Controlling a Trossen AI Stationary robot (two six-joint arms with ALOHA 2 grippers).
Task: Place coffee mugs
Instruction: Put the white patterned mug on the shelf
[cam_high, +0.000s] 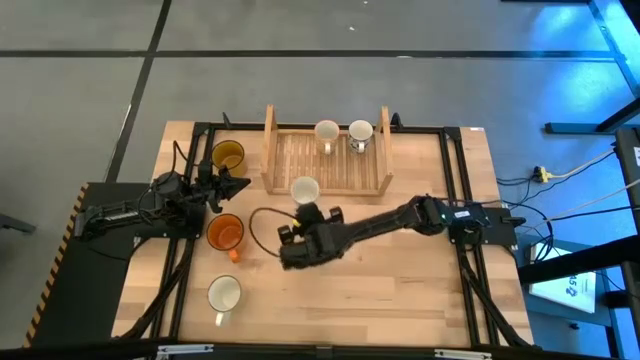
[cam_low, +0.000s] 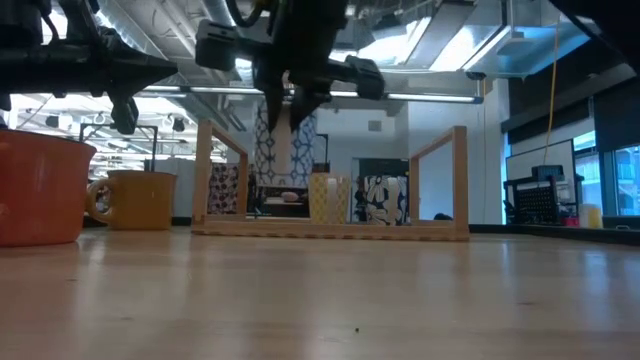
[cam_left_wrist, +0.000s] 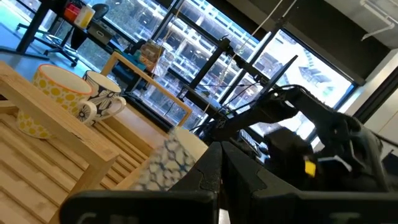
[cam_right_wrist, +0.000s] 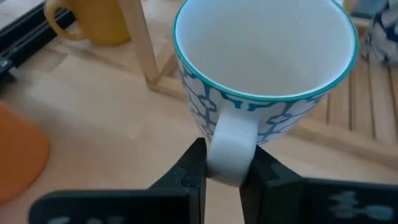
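Six mugs show from above. Two stand at the far end of the tray (cam_high: 272, 150): a cream mug (cam_high: 326, 132) and a patterned mug (cam_high: 360, 133) side by side. The amber mug (cam_high: 228, 155) sits on the table (cam_high: 400, 280) just left of the tray, the orange mug (cam_high: 225, 232) nearer the front, and a white mug (cam_high: 224, 294) closer still to the front edge.

The sixth, a blue-patterned mug (cam_right_wrist: 261, 68) with a teal rim, is in the right gripper (cam_right_wrist: 224, 171) — the fingers are clamped on its white handle, the mug upright with its mouth open upward. From above it hangs at the tray's near edge, left of the middle of that rail. In the low view the gripper is lifted above the table in front of the tray.

The left gripper (cam_high: 235, 183) waits at the table's left side, between the amber and orange mugs — its tips point toward the tray. Its fingers look pressed together in its wrist view, with nothing between them.
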